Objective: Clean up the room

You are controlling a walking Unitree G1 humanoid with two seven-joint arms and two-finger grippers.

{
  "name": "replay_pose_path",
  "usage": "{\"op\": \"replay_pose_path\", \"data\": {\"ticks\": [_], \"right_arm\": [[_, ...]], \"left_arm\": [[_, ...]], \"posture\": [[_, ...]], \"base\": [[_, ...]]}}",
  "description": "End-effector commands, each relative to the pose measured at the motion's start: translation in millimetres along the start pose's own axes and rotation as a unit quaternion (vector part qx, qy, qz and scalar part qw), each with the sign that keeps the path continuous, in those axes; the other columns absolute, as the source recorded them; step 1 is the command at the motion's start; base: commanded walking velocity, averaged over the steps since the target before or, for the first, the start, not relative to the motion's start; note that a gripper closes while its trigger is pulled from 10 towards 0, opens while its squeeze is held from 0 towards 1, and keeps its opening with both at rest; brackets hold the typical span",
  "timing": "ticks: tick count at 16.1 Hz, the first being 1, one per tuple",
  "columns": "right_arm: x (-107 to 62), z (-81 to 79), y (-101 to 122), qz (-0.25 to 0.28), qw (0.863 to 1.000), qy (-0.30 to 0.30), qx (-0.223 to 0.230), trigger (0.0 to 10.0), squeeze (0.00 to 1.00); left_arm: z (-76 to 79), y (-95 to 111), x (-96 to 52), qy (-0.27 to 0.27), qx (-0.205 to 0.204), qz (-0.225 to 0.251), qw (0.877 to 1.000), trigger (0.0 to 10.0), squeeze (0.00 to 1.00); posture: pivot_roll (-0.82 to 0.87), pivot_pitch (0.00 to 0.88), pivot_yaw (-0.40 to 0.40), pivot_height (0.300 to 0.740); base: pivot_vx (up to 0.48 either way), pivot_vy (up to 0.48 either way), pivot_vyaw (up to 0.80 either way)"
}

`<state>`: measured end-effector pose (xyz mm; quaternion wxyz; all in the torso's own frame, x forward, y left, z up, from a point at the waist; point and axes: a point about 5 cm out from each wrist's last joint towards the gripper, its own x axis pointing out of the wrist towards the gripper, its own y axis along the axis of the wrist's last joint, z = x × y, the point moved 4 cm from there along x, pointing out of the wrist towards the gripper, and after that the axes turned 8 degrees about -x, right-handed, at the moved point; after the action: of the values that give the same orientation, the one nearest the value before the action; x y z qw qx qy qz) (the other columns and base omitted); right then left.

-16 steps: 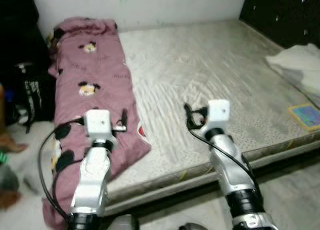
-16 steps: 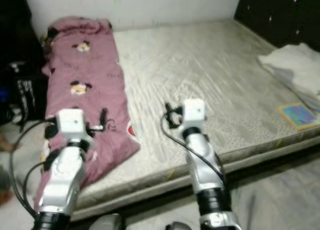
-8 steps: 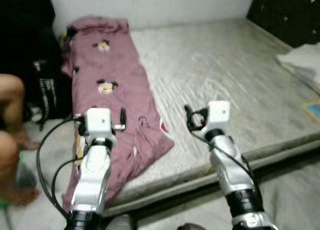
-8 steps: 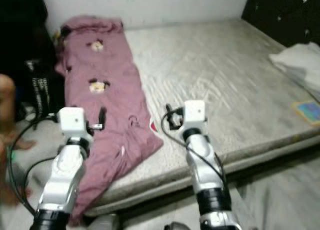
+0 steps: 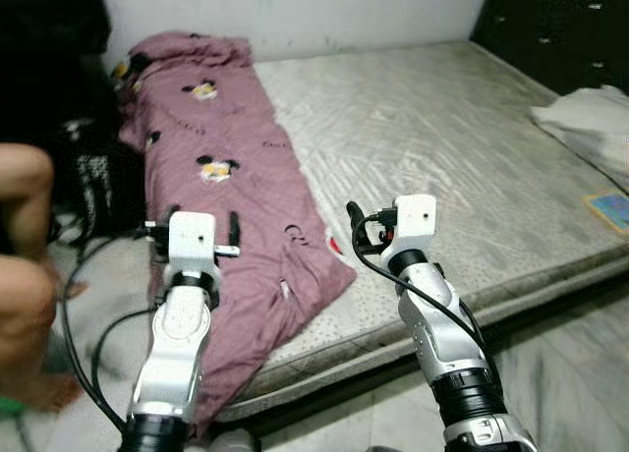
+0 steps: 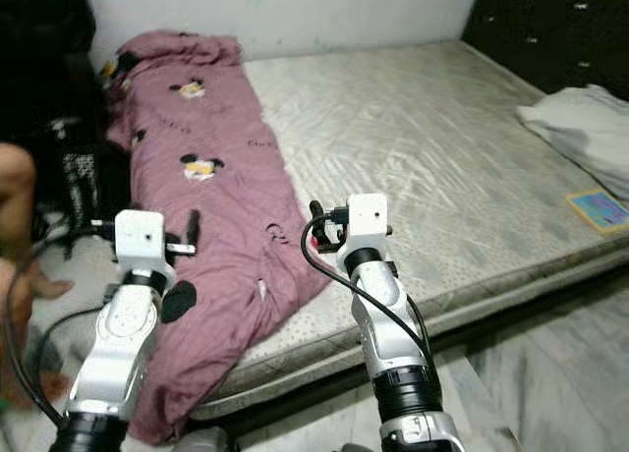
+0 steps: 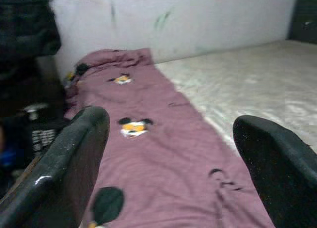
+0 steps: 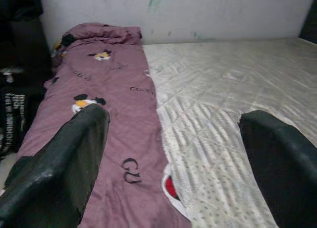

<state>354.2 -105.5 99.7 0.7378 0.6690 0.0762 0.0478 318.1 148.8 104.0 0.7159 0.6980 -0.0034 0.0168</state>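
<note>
Compared with a second ago, the whole scene is sliding rightward in the head views as the camera swings, so more of the floor at the left edge is coming into frame, and with it a person's bent leg at the far left. Next to that, a dark bag is sitting against the mattress side in the left middle of the frame. The left gripper is hovering at lower left over the trailing end of the mauve cartoon-print blanket, its fingers spread wide with nothing between them. That blanket is lying in a long strip from the upper left of the frame down along the left edge of the bare mattress, and its lower end is spilling off the mattress toward the floor. At lower centre the right gripper is hanging just above the blanket's inner edge where it meets the mattress, fingers likewise wide and empty. At the right edge a pale folded cloth and a small colourful book are resting on the mattress. Both grippers are now squared up to the blanket, which suggests it is the thing to tidy first; no grasp is made yet.
</note>
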Motion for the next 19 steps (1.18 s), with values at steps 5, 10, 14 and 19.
{"op": "replay_pose_path", "data": {"ticks": [5, 10, 14, 19], "right_arm": [[-0.4, 4.7, 4.1, 0.010, 1.000, -0.002, -0.022, 10.0, 0.00], [-1.2, 7.0, 2.2, 0.005, 1.000, -0.007, -0.021, 10.0, 0.00], [-1.7, 7.0, 2.8, 0.006, 1.000, -0.008, -0.017, 10.0, 0.00], [-9.0, 14.6, 15.9, 0.037, 0.999, -0.031, 0.008, 10.0, 0.00]], "left_arm": [[-1.5, 10.5, -1.0, -0.011, 0.000, 0.027, 1.000, 10.0, 0.00], [2.6, 16.7, -4.7, -0.037, -0.027, 0.040, 0.998, 10.0, 0.00], [-10.8, 19.1, -10.2, -0.019, -0.009, 0.032, 0.999, 10.0, 0.00], [-46.2, 23.1, -24.6, 0.056, 0.026, 0.034, 0.998, 10.0, 0.00]], "posture": [[0.05, 0.000, -0.028, 0.740], [0.06, 0.000, -0.026, 0.740], [0.06, 0.015, -0.018, 0.740], [0.07, 0.055, -0.018, 0.740]], "base": [[0.000, 0.000, 0.43], [0.000, 0.000, 0.74], [0.000, 0.000, 0.62], [0.000, 0.000, 0.63]]}}
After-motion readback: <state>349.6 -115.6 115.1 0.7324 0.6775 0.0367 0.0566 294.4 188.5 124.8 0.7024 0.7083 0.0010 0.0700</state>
